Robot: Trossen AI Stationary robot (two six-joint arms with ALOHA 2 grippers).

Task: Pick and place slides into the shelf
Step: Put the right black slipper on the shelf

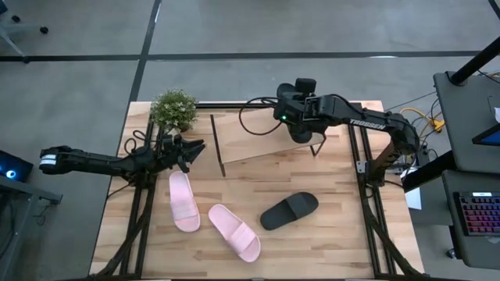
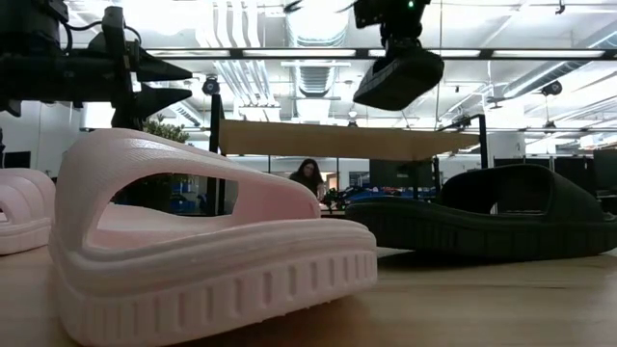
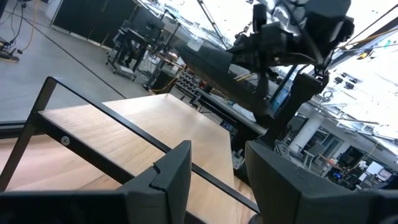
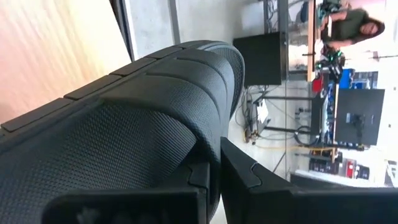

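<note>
A black slide (image 2: 398, 77) hangs in the air over the right part of the shelf (image 1: 266, 139), with my right gripper (image 4: 213, 180) shut on it. The shelf is a slanted light wood board on a black rod frame at the table's far side. Two pale pink slides (image 1: 185, 200) (image 1: 234, 232) and a second black slide (image 1: 289, 211) lie sole-down on the tabletop. My left gripper (image 3: 217, 180) waits open at the table's left, beside the shelf's left end, with nothing between its fingers. My right gripper pinches an edge of the black slide (image 4: 208, 152) between its two shut fingers; strap or sole rim, I cannot tell, because the slide fills the wrist view. The fingers slant down from above. The slide hangs tilted below them, clear of the shelf board (image 2: 337, 140).
A small potted plant (image 1: 173, 109) stands at the table's far left corner, next to the left arm. Black frame rails (image 1: 363, 195) run along the table's left and right sides. A person (image 2: 308, 178) sits in the room beyond the table.
</note>
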